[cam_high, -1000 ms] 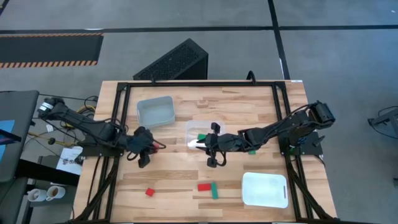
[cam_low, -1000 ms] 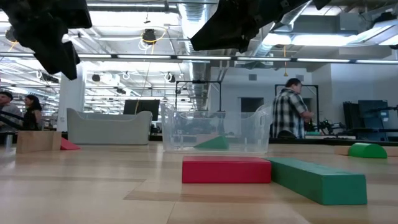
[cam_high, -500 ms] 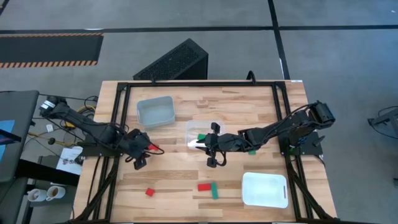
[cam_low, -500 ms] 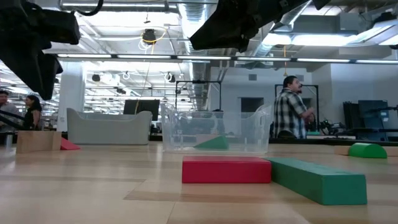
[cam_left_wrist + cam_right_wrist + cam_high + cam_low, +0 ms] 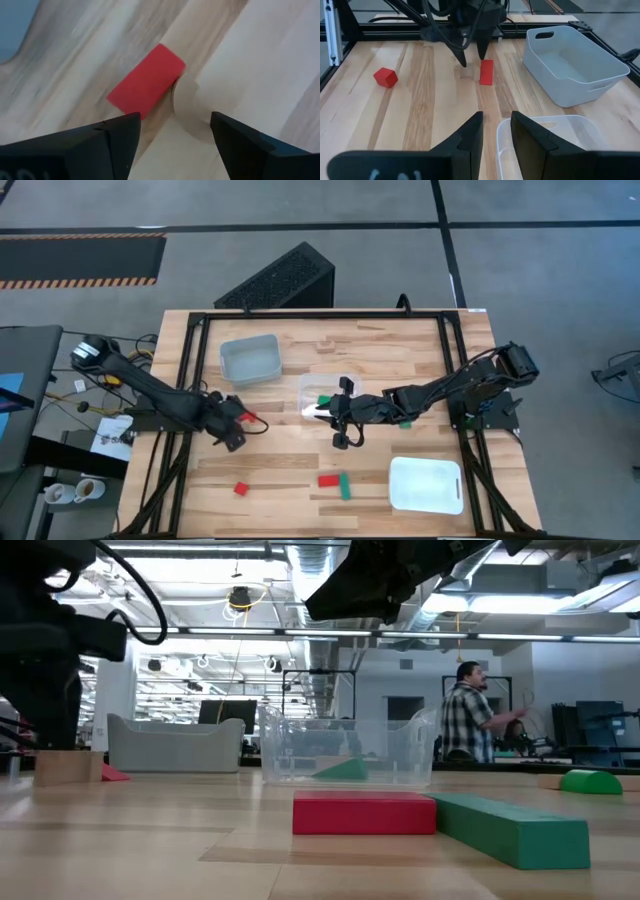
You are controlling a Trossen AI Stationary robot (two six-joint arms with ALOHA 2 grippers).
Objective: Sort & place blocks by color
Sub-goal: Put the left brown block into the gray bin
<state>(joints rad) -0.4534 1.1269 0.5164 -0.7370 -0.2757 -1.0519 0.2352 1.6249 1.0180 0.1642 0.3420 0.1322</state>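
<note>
My left gripper (image 5: 236, 431) sits low over the table (image 5: 380, 350) at centre left of the high view, jaws parted and gripping nothing, with a pale wooden block (image 5: 190, 107) between the fingertips and a red wedge (image 5: 146, 81) touching its far side. In the left wrist view both fingers (image 5: 462, 59) straddle that pale piece, the red one (image 5: 486, 72) just beside them. I judge the step in hand to be a pick of the pale block alone, so I should centre the jaws on it, keep one fingertip from catching the red neighbour, and close only once both pads face wood squarely; a skewed squeeze could shove the pair sideways or pinch both colours together. The pale block looks rounded on one face and nearly matches the table's tone, so I trust its shadow edge more than its colour. The red one is a wedge with a sloping top. My right gripper (image 5: 493, 131) hovers mid-frame in the high view, above the clear container's (image 5: 318, 387) rim, jaws narrowly apart and, as far as I can see, holding nothing. Inside that container lies a green block (image 5: 324, 400). Other blocks wait along the lower part of the high view: a red cube (image 5: 240, 489) at lower left, and a red bar (image 5: 328, 480) touching a green bar (image 5: 345, 486) near the white tray (image 5: 427, 485). The grey bin (image 5: 250, 359) stands upper left.
</note>
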